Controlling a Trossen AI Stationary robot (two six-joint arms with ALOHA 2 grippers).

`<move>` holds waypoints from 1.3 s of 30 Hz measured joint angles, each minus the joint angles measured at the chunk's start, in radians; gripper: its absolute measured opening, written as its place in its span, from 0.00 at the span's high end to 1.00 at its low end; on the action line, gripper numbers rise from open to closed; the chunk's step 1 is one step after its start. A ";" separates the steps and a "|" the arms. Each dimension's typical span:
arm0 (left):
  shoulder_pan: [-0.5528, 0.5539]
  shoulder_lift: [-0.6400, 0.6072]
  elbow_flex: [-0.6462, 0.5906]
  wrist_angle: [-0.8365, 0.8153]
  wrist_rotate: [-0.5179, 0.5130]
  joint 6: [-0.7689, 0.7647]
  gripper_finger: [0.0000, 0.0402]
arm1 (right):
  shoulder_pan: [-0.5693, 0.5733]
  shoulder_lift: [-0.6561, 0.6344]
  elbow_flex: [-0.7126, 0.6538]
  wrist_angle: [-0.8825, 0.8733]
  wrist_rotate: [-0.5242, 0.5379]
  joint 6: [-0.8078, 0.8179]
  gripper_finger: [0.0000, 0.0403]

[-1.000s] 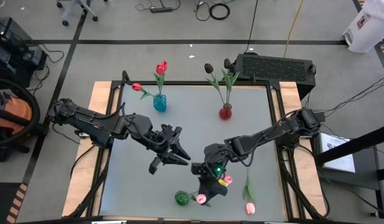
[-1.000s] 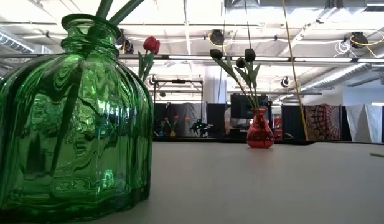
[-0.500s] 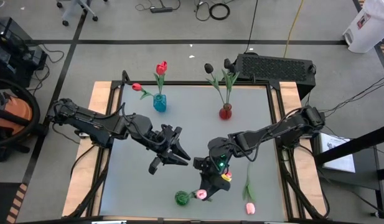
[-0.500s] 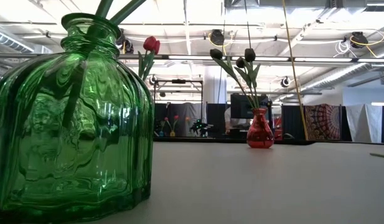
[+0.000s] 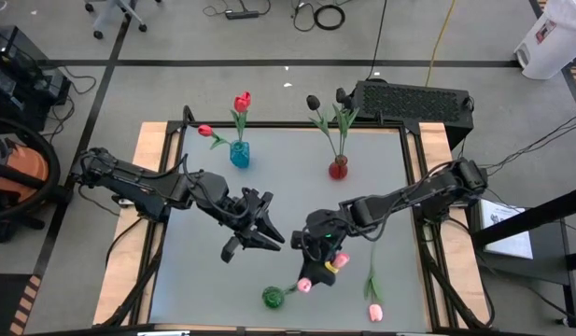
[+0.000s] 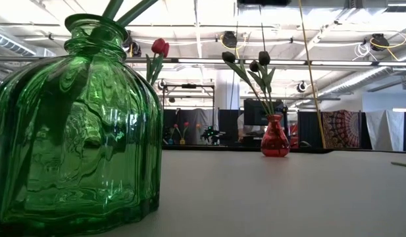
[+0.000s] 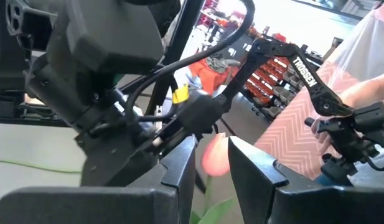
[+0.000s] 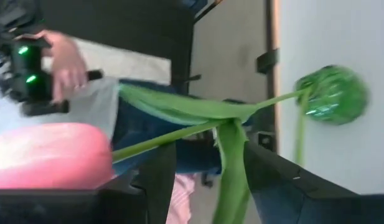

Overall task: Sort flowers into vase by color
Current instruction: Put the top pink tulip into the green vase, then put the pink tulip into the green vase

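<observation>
A green glass vase (image 5: 273, 297) (image 6: 71, 131) stands near the table's near edge with two pink tulip stems in its mouth. One pink head (image 5: 304, 285) leans beside the vase. The other pink head (image 5: 339, 261) (image 8: 48, 155) is up by my right gripper (image 5: 321, 269) (image 8: 207, 162), which is open above the table just beyond the vase. A third pink tulip (image 5: 372, 301) lies flat on the table to the right. My left gripper (image 5: 253, 245) (image 7: 211, 149) is slightly open at mid-table and holds nothing. My right gripper's fingers (image 8: 160, 180) stand apart on either side of a leaf (image 8: 232, 168) of the upper pink tulip. Its stem (image 8: 192, 132) crosses just past the fingertips and runs on into the green vase. I cannot tell whether the fingers touch the leaf or the stem.
At the far side, a blue vase (image 5: 239, 155) holds two red tulips, and a red vase (image 5: 338, 168) (image 6: 275, 138) holds black tulips. Bare tabletop lies between them and the arms. A person shows beyond the table in the wrist views.
My right gripper has drawn back from the green vase toward the table's far edge. Both pink heads have shifted a little the same way. In the low view the stem inside the green vase has changed its slant. The left arm kept still.
</observation>
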 joint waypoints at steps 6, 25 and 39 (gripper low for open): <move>0.000 0.000 0.000 0.000 0.000 0.000 0.75 | -0.026 0.000 0.000 -0.010 0.085 -0.021 0.55; 0.000 0.000 0.000 0.000 0.004 -0.001 0.75 | -0.045 -0.003 0.000 -0.008 -0.037 -0.014 0.55; 0.000 0.000 0.000 0.000 0.004 -0.015 0.75 | -0.077 -0.109 0.000 -0.017 0.025 -0.026 0.55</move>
